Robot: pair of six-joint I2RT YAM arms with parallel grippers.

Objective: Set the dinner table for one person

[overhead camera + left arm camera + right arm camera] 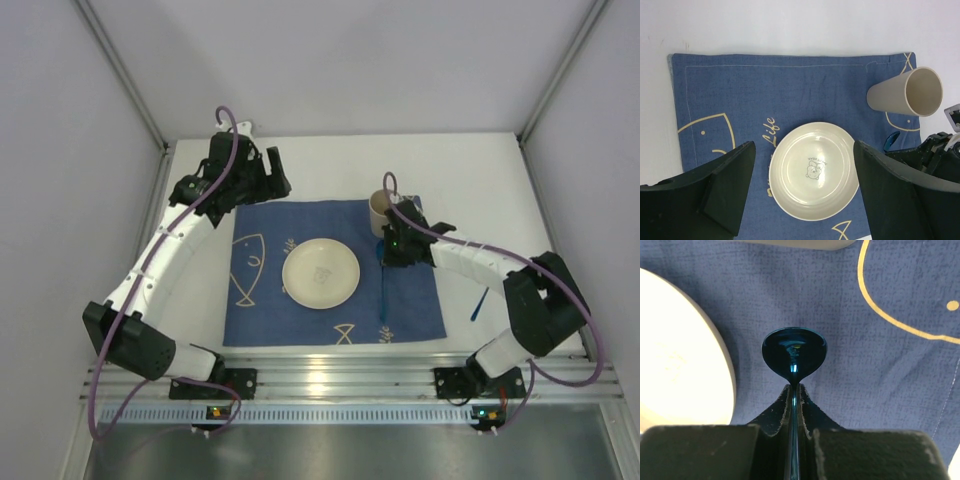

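One plate (pixel 320 273), one cup (pixel 380 212), two spoons (pixel 794 356)

The left arm (pixel 165 255) and right arm (pixel 470 258) share 1 build: white tubular links between bulky black joint housings, with a purple cable (pixel 237 140) running along each. Black bases (pixel 215 385) show small lit indicators. The left hand (pixel 810 192) has broad, wedge-shaped matte-black fingers (pixel 715 195); the right hand (pixel 795 390) has black fingertips (pixel 772 415) with pale scuffs.
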